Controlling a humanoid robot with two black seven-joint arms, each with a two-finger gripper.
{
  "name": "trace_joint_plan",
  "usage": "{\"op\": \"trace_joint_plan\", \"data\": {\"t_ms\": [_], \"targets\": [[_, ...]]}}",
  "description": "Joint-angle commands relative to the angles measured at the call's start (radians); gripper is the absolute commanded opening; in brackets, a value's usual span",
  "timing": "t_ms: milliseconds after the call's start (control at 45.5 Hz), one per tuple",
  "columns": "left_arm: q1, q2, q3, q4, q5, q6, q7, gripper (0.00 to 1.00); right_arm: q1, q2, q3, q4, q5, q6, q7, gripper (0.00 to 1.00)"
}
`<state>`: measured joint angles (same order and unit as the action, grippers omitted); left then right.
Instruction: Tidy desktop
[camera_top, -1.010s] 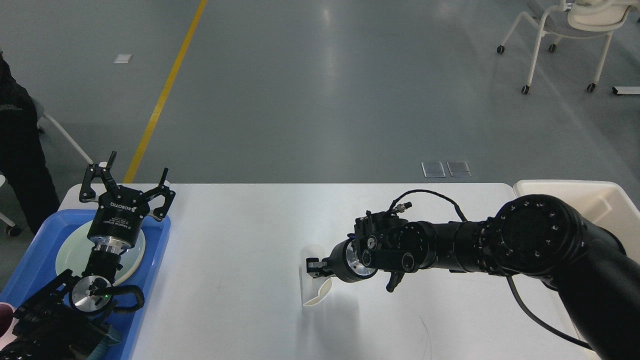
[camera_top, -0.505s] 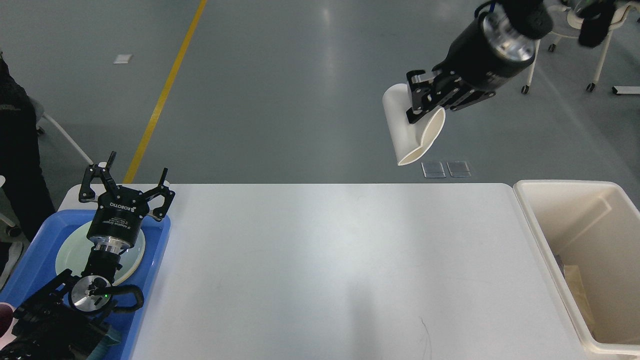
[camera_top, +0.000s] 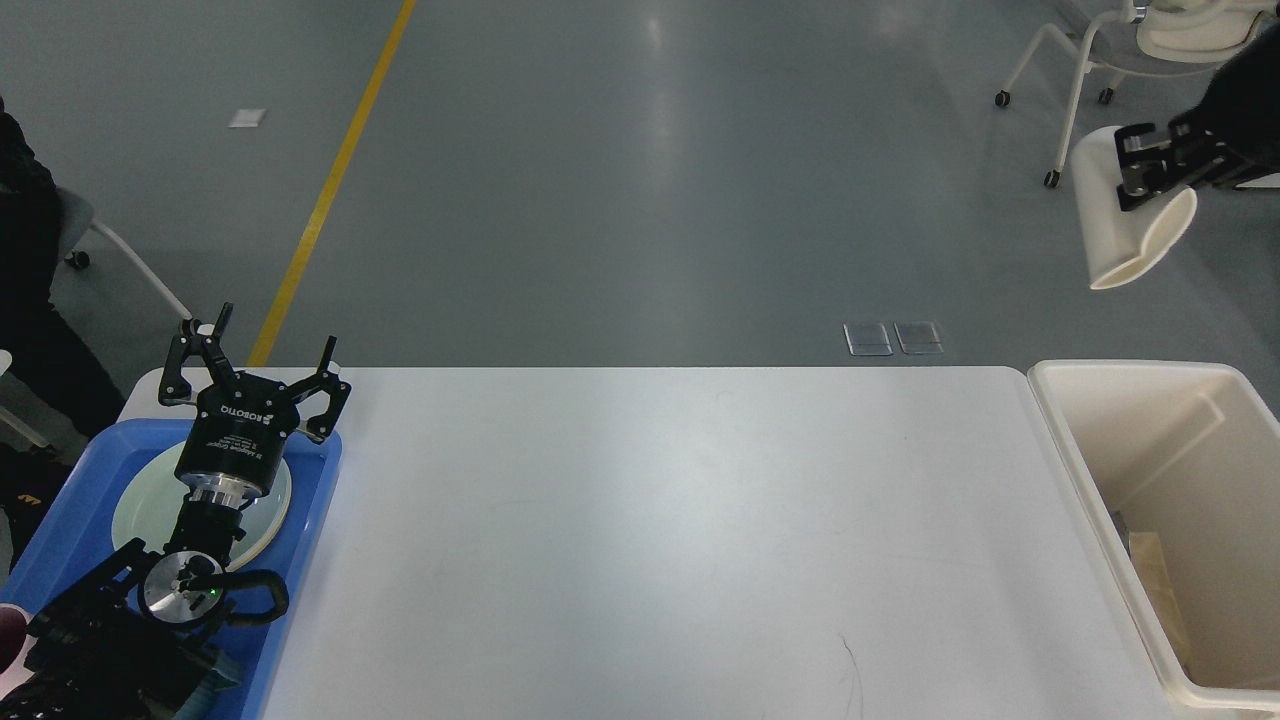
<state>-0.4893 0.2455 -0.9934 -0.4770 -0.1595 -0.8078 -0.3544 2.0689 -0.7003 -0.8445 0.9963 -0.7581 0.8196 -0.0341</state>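
Observation:
The desktop (camera_top: 680, 540) is a wide white tabletop with rounded corners. High at the right edge, my right gripper (camera_top: 1140, 180) is shut on a squashed white paper cup (camera_top: 1125, 225), which hangs in the air above and behind the cream bin (camera_top: 1080, 470). Most of the right arm is out of view. At the far left, my left gripper (camera_top: 255, 375) stands open with nothing between its fingers, above the blue tray (camera_top: 315, 500) and the pale round plate (camera_top: 135, 510) lying in it.
The cream bin stands against the table's right end, with some paper scraps in its bottom. A white wheeled chair (camera_top: 1100, 60) stands on the grey floor behind. A person in dark clothes (camera_top: 30, 300) is at the left edge.
My right gripper lifted the white cup off the middle of the table, swung it up, then carried it right toward the area above the bin. The left arm has not moved.

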Motion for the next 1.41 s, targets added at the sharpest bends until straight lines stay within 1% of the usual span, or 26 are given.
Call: {"op": "trace_joint_plan", "data": {"t_ms": [0, 22, 88, 154, 220, 263, 417, 439, 483, 505, 527, 549, 1010, 1098, 1164, 1229, 1295, 1383], "targets": [[0.0, 0.0, 0.001, 0.0, 0.0, -0.001, 0.0, 1.0, -0.271, -0.054, -0.005, -0.145, -0.13, -0.252, 0.049, 0.0], [0.0, 0.0, 0.001, 0.0, 0.0, -0.001, 0.0, 1.0, -0.39, -0.054, -0.005, -0.232, -0.13, -0.348, 0.071, 0.0], [0.0, 0.0, -0.001, 0.0, 0.0, -0.001, 0.0, 1.0, -0.577, -0.051, -0.005, -0.382, -0.129, -0.462, 0.117, 0.0], [0.0, 0.0, 0.001, 0.0, 0.0, -0.001, 0.0, 1.0, -0.737, -0.039, 0.004, -0.519, -0.125, -0.54, 0.178, 0.0], [0.0, 0.0, 0.001, 0.0, 0.0, -0.001, 0.0, 1.0, -0.866, -0.009, 0.013, -0.61, -0.106, -0.595, 0.217, 0.0], [0.0, 0.0, -0.001, 0.0, 0.0, -0.001, 0.0, 1.0, -0.93, 0.019, 0.015, -0.639, -0.067, -0.612, 0.224, 0.0], [0.0, 0.0, -0.001, 0.0, 0.0, -0.001, 0.0, 1.0, -1.118, 0.11, 0.008, -0.717, 0.104, -0.66, 0.224, 0.0], [0.0, 0.0, 0.001, 0.0, 0.0, -0.001, 0.0, 1.0, -1.136, 0.125, 0.008, -0.734, 0.121, -0.669, 0.224, 0.11], [0.0, 0.0, 0.001, 0.0, 0.0, -0.001, 0.0, 1.0, -1.167, 0.146, 0.013, -0.765, 0.134, -0.682, 0.224, 0.35], [0.0, 0.0, -0.001, 0.0, 0.0, -0.001, 0.0, 1.0, -1.179, 0.154, 0.013, -0.778, 0.135, -0.683, 0.224, 0.52], [0.0, 0.0, -0.001, 0.0, 0.0, -0.001, 0.0, 1.0, -1.191, 0.159, 0.015, -0.786, 0.137, -0.683, 0.224, 0.79], [0.0, 0.0, 0.001, 0.0, 0.0, -0.001, 0.0, 1.0, -1.198, 0.163, 0.015, -0.789, 0.14, -0.685, 0.223, 1.0], [0.0, 0.0, 0.001, 0.0, 0.0, -0.001, 0.0, 1.0, -1.224, 0.171, 0.016, -0.783, 0.148, -0.686, 0.221, 1.0], [0.0, 0.0, -0.001, 0.0, 0.0, -0.001, 0.0, 1.0, -1.207, 0.171, 0.057, -0.782, 0.163, -0.692, 0.221, 1.0], [0.0, 0.0, -0.001, 0.0, 0.0, 0.001, 0.0, 1.0, -1.153, 0.171, 0.16, -0.775, 0.212, -0.686, 0.221, 1.0], [0.0, 0.0, -0.001, 0.0, 0.0, -0.001, 0.0, 1.0, -1.081, 0.167, 0.306, -0.759, 0.272, -0.675, 0.221, 1.0], [0.0, 0.0, -0.001, 0.0, 0.0, -0.001, 0.0, 1.0, -1.021, 0.159, 0.502, -0.72, 0.348, -0.674, 0.22, 1.0], [0.0, 0.0, -0.001, 0.0, 0.0, -0.001, 0.0, 1.0, -0.977, 0.151, 0.834, -0.645, 0.483, -0.689, 0.218, 1.0]]}}
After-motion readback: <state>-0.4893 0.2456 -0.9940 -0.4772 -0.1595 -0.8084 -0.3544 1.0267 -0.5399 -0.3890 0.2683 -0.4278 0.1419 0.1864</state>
